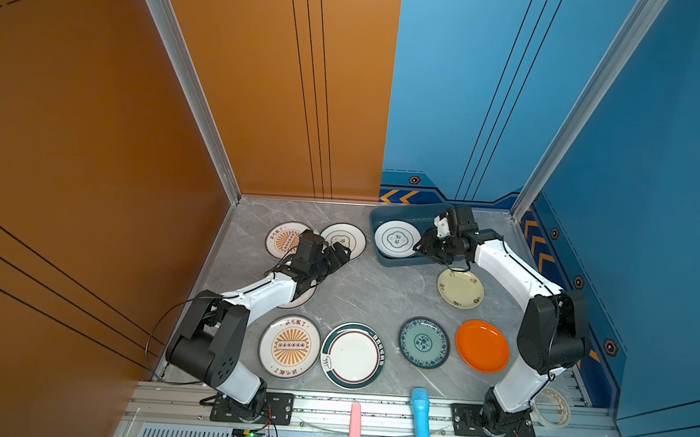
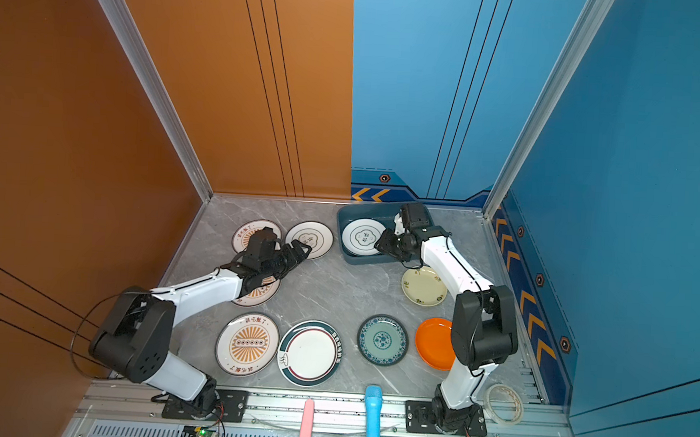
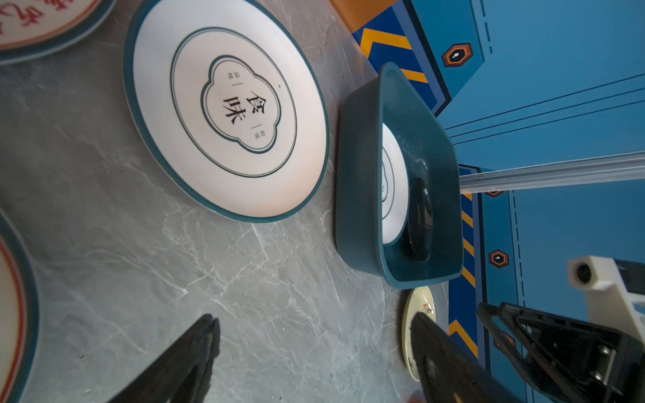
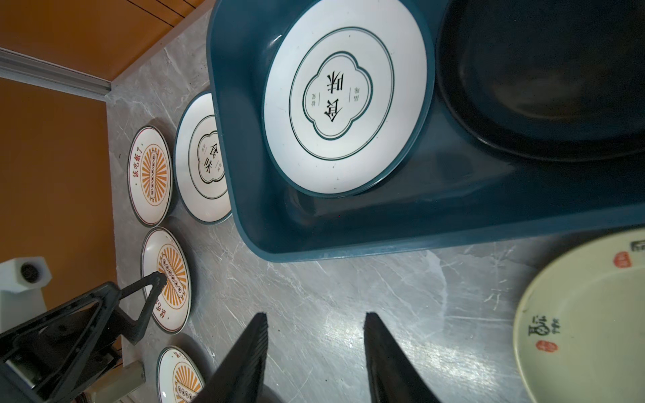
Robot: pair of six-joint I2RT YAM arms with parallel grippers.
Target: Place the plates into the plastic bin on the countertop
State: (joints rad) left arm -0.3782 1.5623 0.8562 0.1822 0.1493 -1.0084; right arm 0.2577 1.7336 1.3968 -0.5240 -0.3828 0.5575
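Plate with black emblem (image 3: 227, 108) lies just ahead of left gripper (image 3: 314, 319).

Orange wall (image 1: 75, 128) left, blue wall (image 1: 655, 163) right, aluminium corner posts (image 1: 189, 93); lighting seemingly even.

In both top views the left arm (image 2: 202, 289) hid most of one sunburst plate (image 2: 261, 296) near the countertop's (image 2: 336, 285) left edge.

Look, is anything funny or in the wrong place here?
Yes, a roll of tape sits at the front right corner, beside the right arm's base. It is not a plate and has no part in the job. Nothing looks broken or spilled.
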